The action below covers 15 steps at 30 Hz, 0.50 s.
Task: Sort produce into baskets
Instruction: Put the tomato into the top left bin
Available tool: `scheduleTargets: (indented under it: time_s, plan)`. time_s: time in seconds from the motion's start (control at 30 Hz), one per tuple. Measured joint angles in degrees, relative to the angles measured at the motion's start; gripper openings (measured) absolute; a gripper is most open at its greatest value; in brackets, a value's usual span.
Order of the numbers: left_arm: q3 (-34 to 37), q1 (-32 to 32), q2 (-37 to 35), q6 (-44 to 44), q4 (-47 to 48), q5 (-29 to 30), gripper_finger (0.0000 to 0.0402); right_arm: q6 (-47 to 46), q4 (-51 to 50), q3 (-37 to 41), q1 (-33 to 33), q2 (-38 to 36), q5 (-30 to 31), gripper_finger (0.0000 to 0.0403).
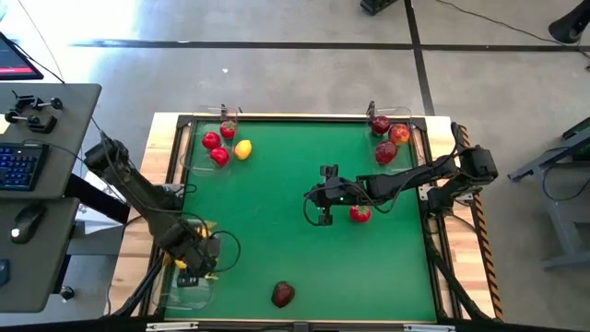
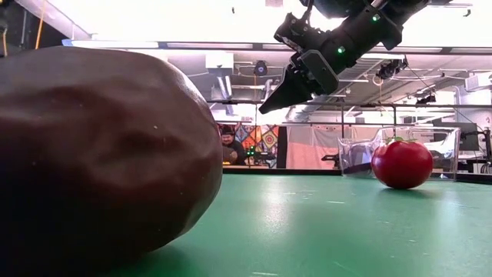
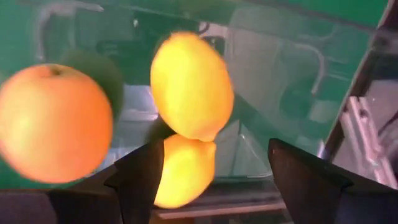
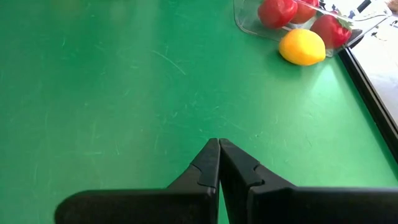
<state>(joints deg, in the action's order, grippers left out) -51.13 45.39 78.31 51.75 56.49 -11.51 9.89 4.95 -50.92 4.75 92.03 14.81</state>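
My left gripper (image 1: 195,262) (image 3: 214,146) hangs open, pointing down over the clear basket (image 1: 180,288) at the table's near left corner. Two yellow lemons (image 3: 191,84) (image 3: 185,171) and an orange fruit (image 3: 55,123) lie in that basket below the fingers. My right gripper (image 1: 323,214) (image 4: 219,148) is shut and empty above the middle of the green table. A bright red fruit (image 1: 359,214) (image 2: 402,163) rests on the table just to its right. A dark avocado lies near the front edge.
A clear basket (image 1: 198,152) at the far left holds several small red fruits (image 1: 211,141); a lemon (image 1: 242,149) (image 4: 302,47) lies on the table against its side. Another basket (image 1: 406,115) at the far right holds red apples (image 1: 386,152). A raised rim (image 1: 304,117) frames the table.
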Motion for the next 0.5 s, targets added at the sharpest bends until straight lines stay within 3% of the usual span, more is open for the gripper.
scheduleTargets:
  time_s: [0.27, 0.5]
  plan:
    - [-1.8, 0.0, -7.57, 1.52, 2.41, 11.72, 0.0275, -0.92, 0.78, 0.13, 0.0, 0.0, -0.02, 0.0]
    - [-1.8, 0.0, -15.74, -3.38, -1.27, 29.47, 0.0275, -0.61, 23.8, 9.84, 0.0, 0.0, -1.44, 0.0]
